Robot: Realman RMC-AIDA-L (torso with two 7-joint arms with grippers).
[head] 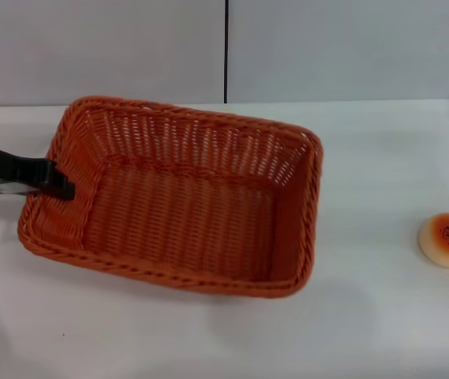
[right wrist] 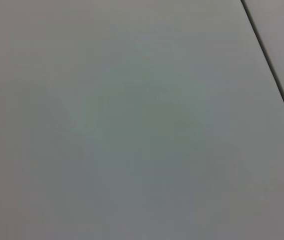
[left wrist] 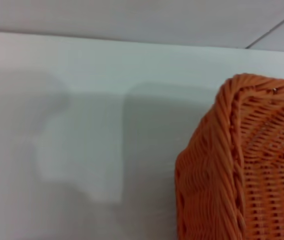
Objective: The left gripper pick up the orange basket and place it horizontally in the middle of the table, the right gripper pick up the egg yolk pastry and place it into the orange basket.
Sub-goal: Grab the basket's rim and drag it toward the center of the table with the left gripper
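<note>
A: What is closest to us?

B: The white tabletop [head: 208,339]. Just above it hangs the big orange basket [head: 181,225], open side up, turned a little crooked.

A: Where is the little bun?

B: The egg yolk pastry [head: 447,239] lies far off to the right of the basket, near the edge of the head view. Nothing touches it.

A: And the robot's left end effector [head: 57,183]?

B: It comes in from the left and sits at the basket's left rim. Its dark tips are pinched on the rim.

A: What is at the back?

B: A grey wall [head: 98,47] with a dark line [head: 226,51] down it.

A: The right end effector?

B: I can't see it.
</note>
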